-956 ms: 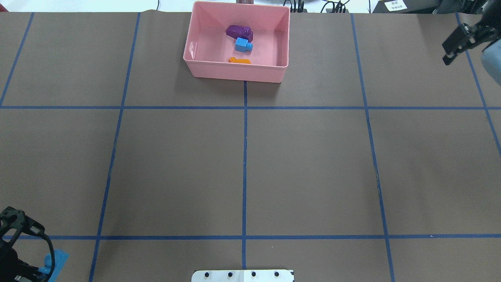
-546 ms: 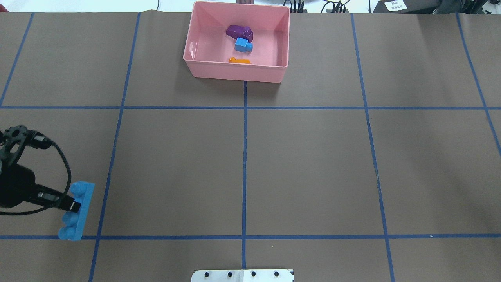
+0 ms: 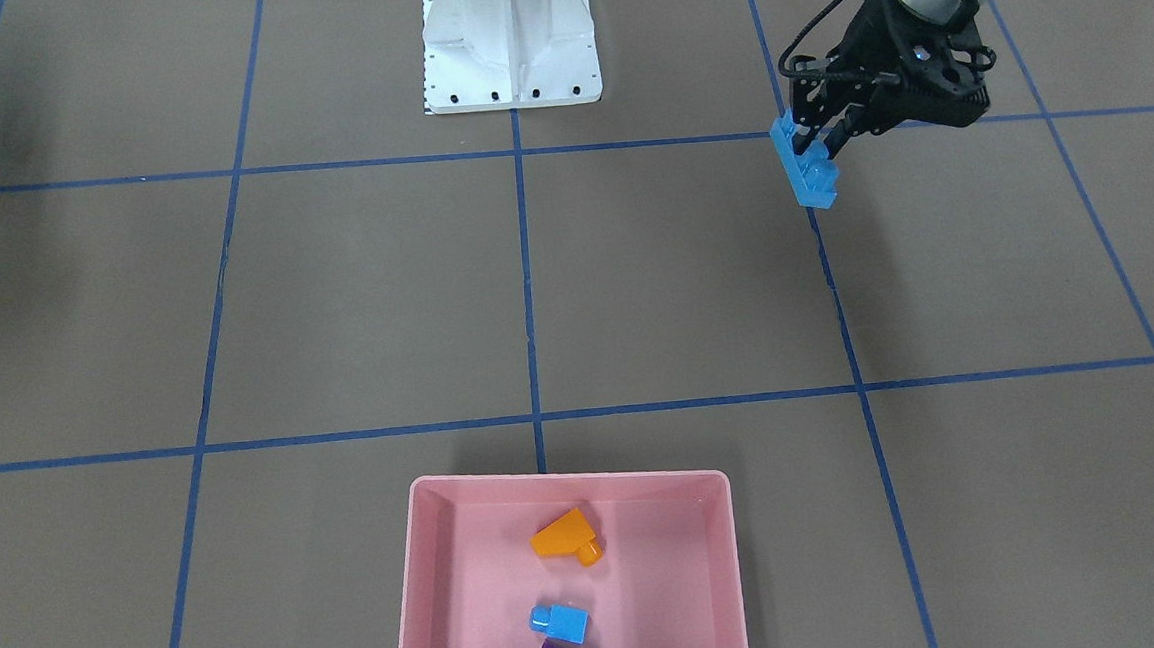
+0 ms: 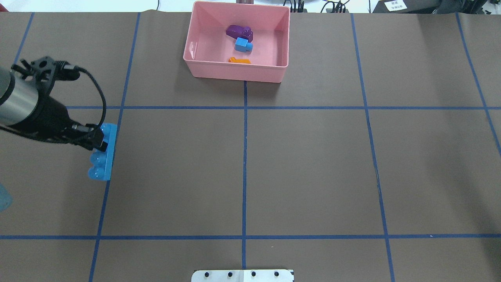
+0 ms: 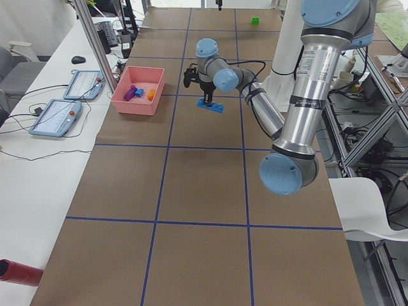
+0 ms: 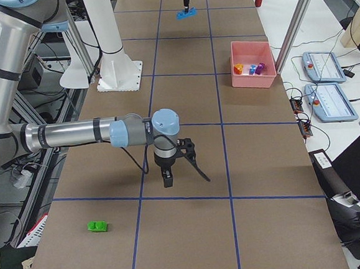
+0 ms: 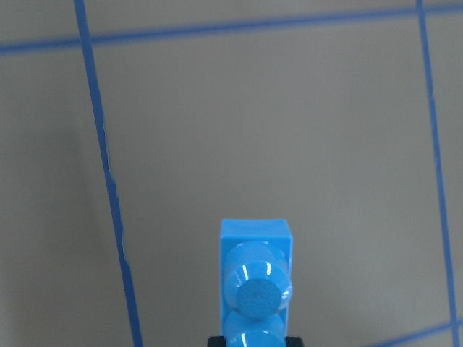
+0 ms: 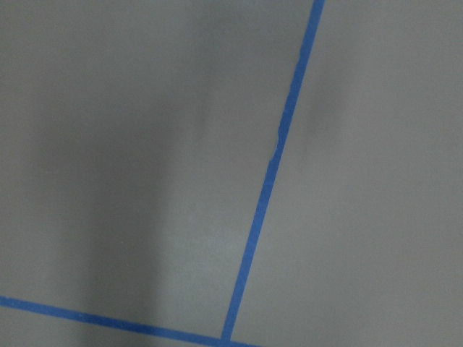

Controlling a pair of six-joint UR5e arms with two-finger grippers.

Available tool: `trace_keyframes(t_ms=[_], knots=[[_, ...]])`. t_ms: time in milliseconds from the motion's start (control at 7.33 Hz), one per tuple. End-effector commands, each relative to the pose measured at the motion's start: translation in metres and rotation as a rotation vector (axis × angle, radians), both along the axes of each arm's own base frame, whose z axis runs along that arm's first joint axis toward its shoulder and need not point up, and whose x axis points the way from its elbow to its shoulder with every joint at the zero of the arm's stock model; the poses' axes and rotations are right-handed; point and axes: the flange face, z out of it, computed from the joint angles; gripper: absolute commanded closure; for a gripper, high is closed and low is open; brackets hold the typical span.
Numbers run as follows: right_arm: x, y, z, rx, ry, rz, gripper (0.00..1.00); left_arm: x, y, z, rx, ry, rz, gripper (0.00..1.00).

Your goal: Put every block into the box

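Note:
My left gripper (image 4: pixel 100 141) is shut on the long blue bar (image 4: pixel 102 158) and holds it above the table at the left; the bar also shows in the front view (image 3: pixel 806 170) and the left wrist view (image 7: pixel 255 278). The pink box (image 4: pixel 236 76) stands at the far middle of the table. In it lie the purple sloped brick (image 4: pixel 239 32), the small blue cube (image 4: pixel 243 46) and the orange sloped brick (image 4: pixel 239 60). The green two-stud brick (image 6: pixel 98 226) lies on the table at the robot's right end. My right gripper (image 6: pixel 183 173) shows only in the exterior left and right views, near the green brick; I cannot tell its state.
The white metal base (image 4: pixel 242 275) sits at the near middle edge. Blue tape lines divide the brown table cover (image 4: pixel 313 168) into squares. Operator pendants (image 6: pixel 324 67) lie on a side bench beyond the box.
My left gripper has carried the long blue bar from the near left corner away from the robot, toward the box's end. My right arm has left the overhead view.

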Motion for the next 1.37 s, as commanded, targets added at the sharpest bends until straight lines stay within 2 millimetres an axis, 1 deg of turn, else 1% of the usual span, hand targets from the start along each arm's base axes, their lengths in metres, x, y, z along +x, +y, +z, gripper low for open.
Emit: trace_keyframes(t_ms=[0,137,273,410,546,683,819,956,1229], knots=[[0.014,0.073,0.048,-0.018,0.001,0.005,0.01,-0.008,-0.079,-0.054,-0.051,0.035,-0.090,1.00],[0.018,0.100,0.067,-0.012,-0.008,0.005,0.01,0.004,-0.109,-0.088,-0.101,0.056,-0.146,1.00],[0.024,0.129,0.101,-0.001,-0.011,0.006,0.01,0.026,-0.148,-0.135,-0.159,0.069,-0.195,1.00],[0.030,0.161,0.137,0.010,-0.015,0.009,0.01,0.036,-0.166,-0.152,-0.169,0.066,-0.224,1.00],[0.031,0.186,0.161,0.006,-0.053,0.022,0.01,0.039,-0.167,-0.152,-0.164,0.068,-0.229,1.00],[0.032,0.203,0.175,-0.009,-0.081,0.040,0.01,0.046,-0.177,-0.156,-0.166,0.073,-0.234,1.00],[0.034,0.220,0.189,-0.029,-0.102,0.043,0.01,0.054,-0.193,-0.169,-0.161,0.066,-0.275,1.00],[0.034,0.228,0.196,-0.047,-0.111,0.043,0.01,0.060,-0.193,-0.172,-0.153,0.066,-0.286,1.00],[0.031,0.231,0.194,-0.063,-0.158,0.041,0.01,0.060,-0.193,-0.173,-0.150,0.066,-0.286,1.00]])
